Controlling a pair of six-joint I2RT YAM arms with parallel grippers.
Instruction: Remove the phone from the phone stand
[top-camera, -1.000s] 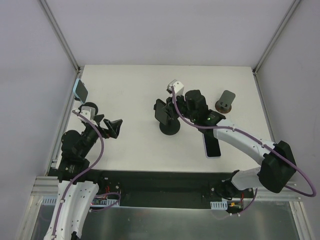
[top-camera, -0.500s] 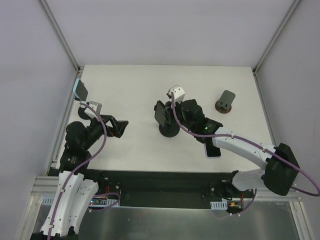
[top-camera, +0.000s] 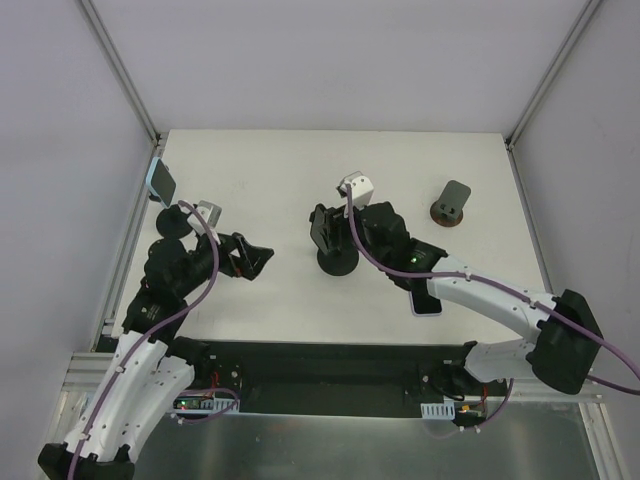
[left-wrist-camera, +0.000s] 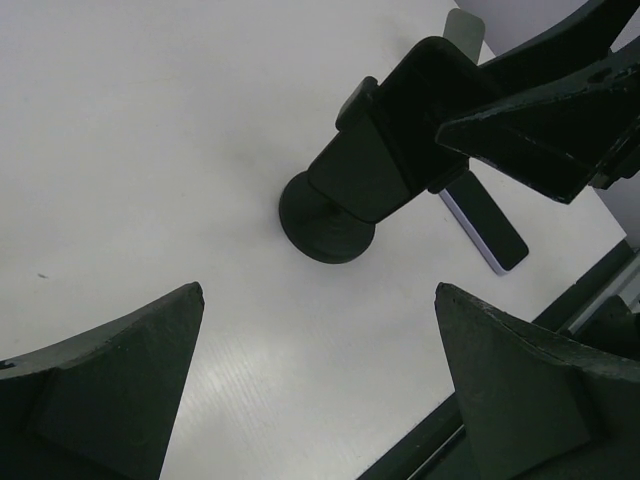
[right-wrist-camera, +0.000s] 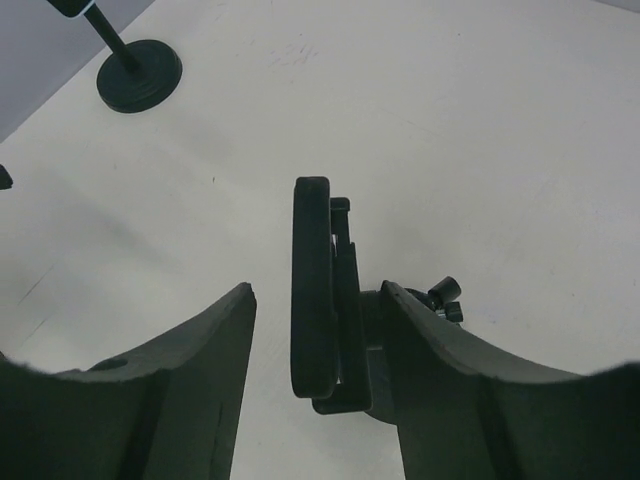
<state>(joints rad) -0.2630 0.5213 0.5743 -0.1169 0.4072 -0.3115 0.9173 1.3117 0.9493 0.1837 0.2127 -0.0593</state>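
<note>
A black phone (top-camera: 320, 226) stands upright in the clamp of a black round-based phone stand (top-camera: 339, 257) at mid table. My right gripper (top-camera: 337, 224) is open and straddles it. In the right wrist view the phone (right-wrist-camera: 312, 290) shows edge-on between my fingers (right-wrist-camera: 200, 350), with gaps on both sides and the stand's clamp (right-wrist-camera: 352, 330) behind it. My left gripper (top-camera: 258, 263) is open and empty, to the left of the stand. In the left wrist view (left-wrist-camera: 318, 295) it faces the stand's base (left-wrist-camera: 325, 222) from a distance.
A second phone (top-camera: 425, 298) lies flat on the table under the right forearm, also in the left wrist view (left-wrist-camera: 486, 226). A thin stand with a teal phone (top-camera: 160, 182) is at the left edge. A small brown stand (top-camera: 452, 203) is at the back right.
My left arm has swung right, toward the central stand. My right gripper has opened around the phone.
</note>
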